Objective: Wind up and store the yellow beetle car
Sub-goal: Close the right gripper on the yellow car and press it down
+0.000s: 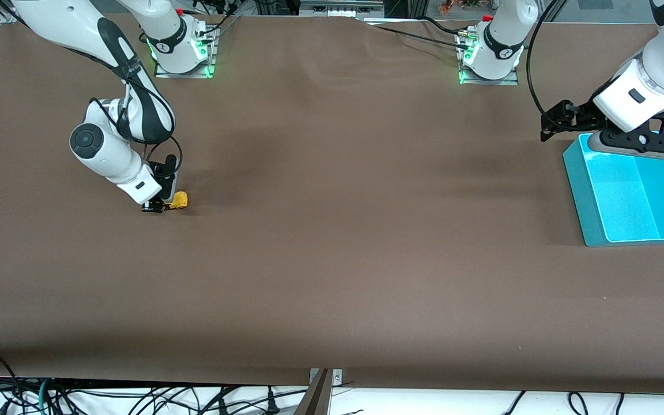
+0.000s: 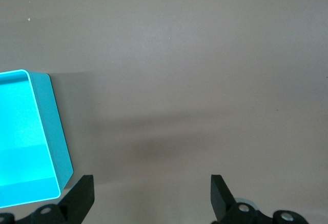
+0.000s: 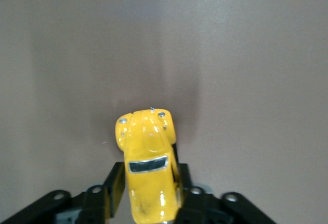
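Your right gripper (image 1: 162, 206) grasps the yellow beetle car (image 3: 148, 162) on the table (image 1: 332, 259), well apart from the blue bin (image 1: 591, 202); your left gripper (image 2: 151, 196) waits spread wide above that bin.

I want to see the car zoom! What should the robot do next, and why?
Probably drag the car backward along the table to wind it. The right end effector is shut on its sides and its wheels look down on the table; the bin comes later.
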